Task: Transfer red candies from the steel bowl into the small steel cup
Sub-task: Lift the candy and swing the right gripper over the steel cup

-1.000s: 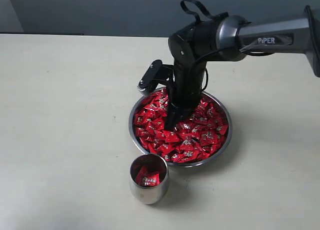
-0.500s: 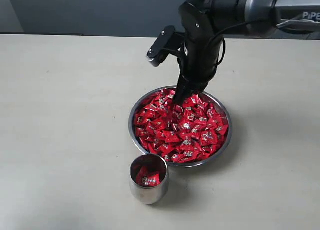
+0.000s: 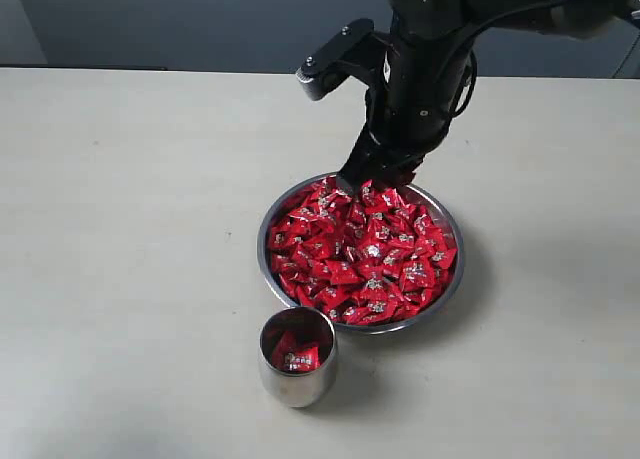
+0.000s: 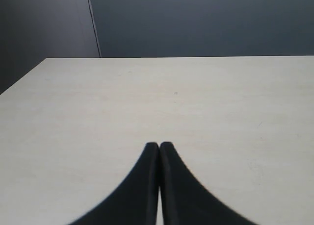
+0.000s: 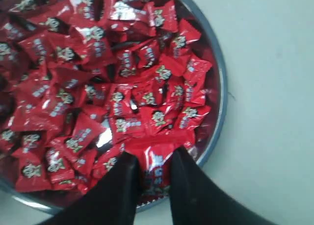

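Note:
The wide steel bowl (image 3: 447, 284) sits mid-table, heaped with red candies (image 3: 365, 254). In front of it stands the small steel cup (image 3: 298, 359) with a few red candies (image 3: 296, 356) inside. My right gripper (image 3: 365, 184) hangs just above the bowl's far rim, shut on one red candy (image 5: 156, 167) pinched between its two black fingers; the bowl's rim (image 5: 221, 83) and the pile (image 5: 98, 87) lie below it. My left gripper (image 4: 159, 146) is shut with nothing in it, over bare table, and does not show in the exterior view.
The pale tabletop (image 3: 130, 229) spreads wide around bowl and cup. A dark wall (image 3: 200, 19) runs behind the table's far edge. The right arm's black body (image 3: 425, 69) rises above the back of the bowl.
The right arm has risen out of the candy pile and drawn back toward the bowl's far rim, carrying one red candy. Bowl and cup have not moved.

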